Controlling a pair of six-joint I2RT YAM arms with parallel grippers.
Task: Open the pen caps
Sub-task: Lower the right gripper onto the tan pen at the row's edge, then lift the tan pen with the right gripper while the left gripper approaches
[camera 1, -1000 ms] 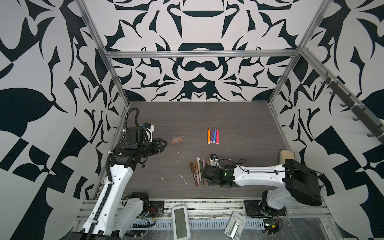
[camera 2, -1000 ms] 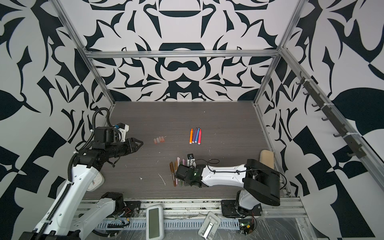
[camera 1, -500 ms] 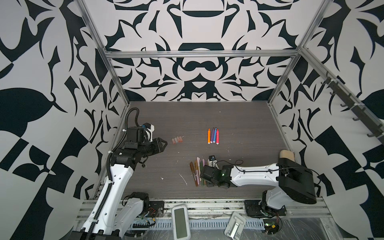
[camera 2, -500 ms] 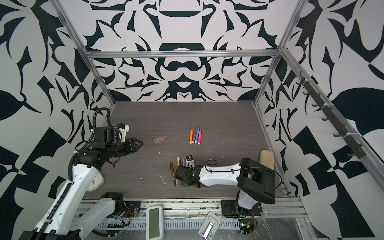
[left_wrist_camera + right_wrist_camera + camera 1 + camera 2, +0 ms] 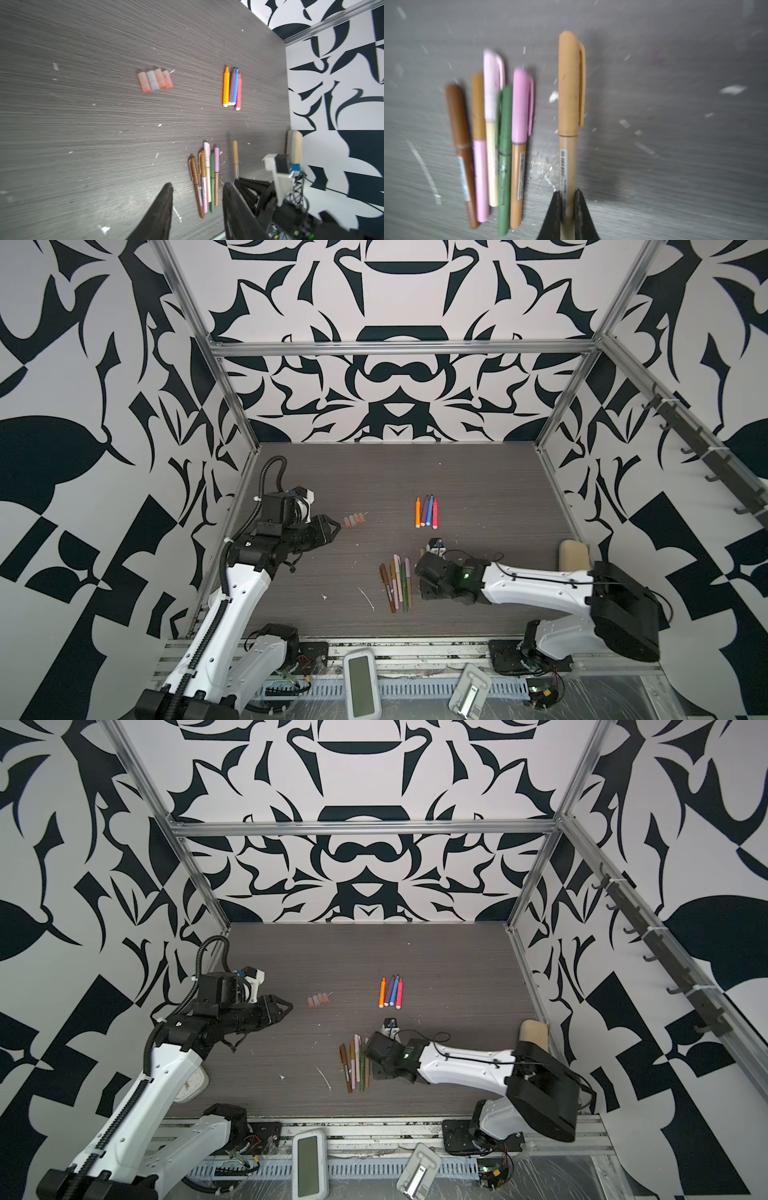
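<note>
Tan pen [image 5: 568, 158], tan cap [image 5: 571, 83] on, near-centre of table [image 5: 478, 489]. Right gripper [image 5: 568, 205] clamped on its barrel. Just left: five capped pens [image 5: 397, 585] in row. Farther back: four bright uncapped markers [image 5: 426, 512]. Left of those: four loose pinkish caps [image 5: 354, 520]. Left gripper [image 5: 333, 526] near caps, jaws part-open, empty.

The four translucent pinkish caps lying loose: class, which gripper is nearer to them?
Left. The left gripper points at the caps from close by; the right gripper is farther off, shut on a tan pen.
</note>
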